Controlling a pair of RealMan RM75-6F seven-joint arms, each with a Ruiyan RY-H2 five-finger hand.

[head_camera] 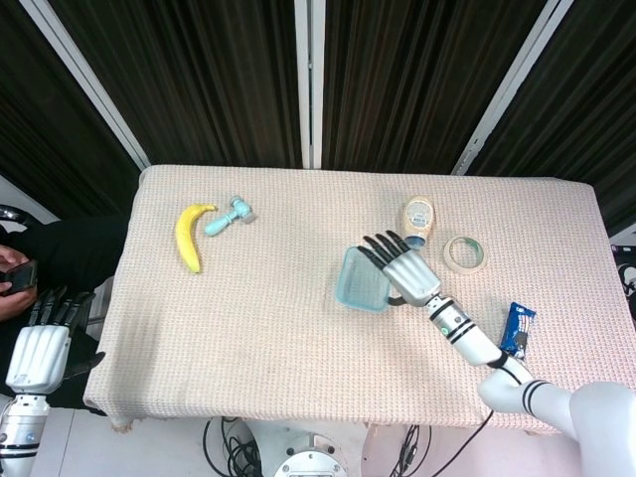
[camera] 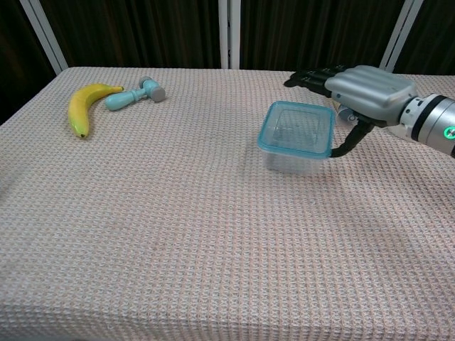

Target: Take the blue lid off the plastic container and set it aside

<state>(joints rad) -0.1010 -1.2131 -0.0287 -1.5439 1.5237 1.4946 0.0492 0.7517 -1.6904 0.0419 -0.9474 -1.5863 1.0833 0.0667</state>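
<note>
The clear plastic container (head_camera: pixel 361 278) with its blue-rimmed lid (camera: pixel 295 128) on top sits right of the table's middle, turned askew. My right hand (head_camera: pixel 405 270) is at the container's right side with its fingers stretched out flat past the far edge. In the chest view the right hand (camera: pixel 366 89) hovers just above and right of the lid, and its thumb hooks down against the lid's near right corner. Nothing is gripped. My left hand (head_camera: pixel 40 343) hangs off the table's left edge, fingers apart and empty.
A banana (head_camera: pixel 189 236) and a teal dumbbell-shaped tool (head_camera: pixel 231 215) lie at the far left. A small bottle (head_camera: pixel 418 219) and a tape roll (head_camera: pixel 464 253) lie behind and right of the hand. A blue packet (head_camera: pixel 517 329) is near the front right edge.
</note>
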